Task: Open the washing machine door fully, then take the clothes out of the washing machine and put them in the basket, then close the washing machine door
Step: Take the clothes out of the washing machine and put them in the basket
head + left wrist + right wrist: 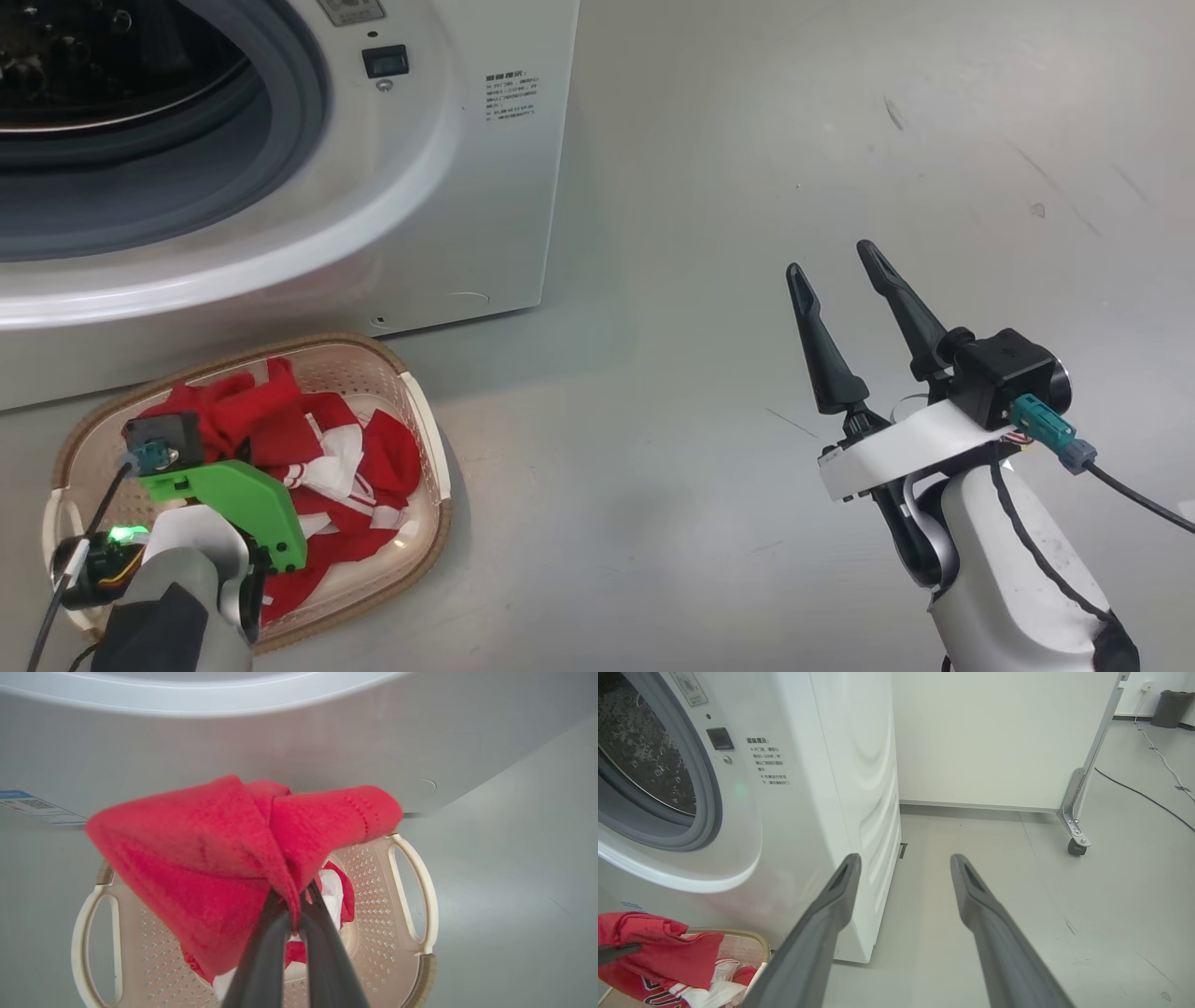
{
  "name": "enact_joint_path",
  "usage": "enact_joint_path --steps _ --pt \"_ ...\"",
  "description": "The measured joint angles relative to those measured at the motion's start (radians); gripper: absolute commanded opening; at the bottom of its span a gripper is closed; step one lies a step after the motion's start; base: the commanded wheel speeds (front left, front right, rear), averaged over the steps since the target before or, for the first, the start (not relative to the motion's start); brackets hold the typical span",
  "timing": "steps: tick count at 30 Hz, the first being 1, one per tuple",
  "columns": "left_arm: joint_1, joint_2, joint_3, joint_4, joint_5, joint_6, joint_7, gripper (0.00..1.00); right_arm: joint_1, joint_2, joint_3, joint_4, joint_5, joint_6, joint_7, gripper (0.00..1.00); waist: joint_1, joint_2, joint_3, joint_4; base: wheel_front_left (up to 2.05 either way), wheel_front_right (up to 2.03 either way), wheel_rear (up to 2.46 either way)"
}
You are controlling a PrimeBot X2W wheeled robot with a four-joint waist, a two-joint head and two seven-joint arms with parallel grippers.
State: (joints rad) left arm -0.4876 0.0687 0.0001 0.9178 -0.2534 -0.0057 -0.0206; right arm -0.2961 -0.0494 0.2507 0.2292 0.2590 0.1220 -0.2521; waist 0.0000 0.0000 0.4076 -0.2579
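My left gripper (298, 905) pinches the red clothes (201, 858) tight above the basket (373, 905), at seven o'clock. My right gripper (830, 259) hangs spread wide and empty at four o'clock.

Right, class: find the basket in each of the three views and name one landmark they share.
Head view: basket lower left, just before the washing machine.
Left wrist view: basket bottom centre, partly hidden by a red garment.
Right wrist view: basket in the bottom left corner, cut by the edge.
Shared landmark: the washing machine's white front, behind the basket in all three.
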Motion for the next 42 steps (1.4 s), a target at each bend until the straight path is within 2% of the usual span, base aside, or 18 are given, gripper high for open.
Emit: enact_joint_path --steps 18,33,42 --pt "-0.028 -0.001 0.017 0.105 -0.022 0.002 0.122 0.00 -0.024 0.000 -0.003 -0.029 0.000 0.000 0.000 1.00 0.0000 0.0000 0.112 -0.039 0.00 0.00 0.00" --pt "-0.134 0.042 0.009 0.139 -0.010 0.012 0.154 0.00 -0.054 0.002 0.011 -0.048 0.003 0.000 0.000 1.00 0.0000 0.0000 0.230 -0.069 0.00 0.00 0.00" --pt "-0.167 0.052 0.020 0.175 -0.010 0.033 0.181 0.00 -0.059 0.003 0.009 -0.052 0.006 0.000 0.000 1.00 0.0000 0.0000 0.298 -0.094 0.00 0.00 0.00"
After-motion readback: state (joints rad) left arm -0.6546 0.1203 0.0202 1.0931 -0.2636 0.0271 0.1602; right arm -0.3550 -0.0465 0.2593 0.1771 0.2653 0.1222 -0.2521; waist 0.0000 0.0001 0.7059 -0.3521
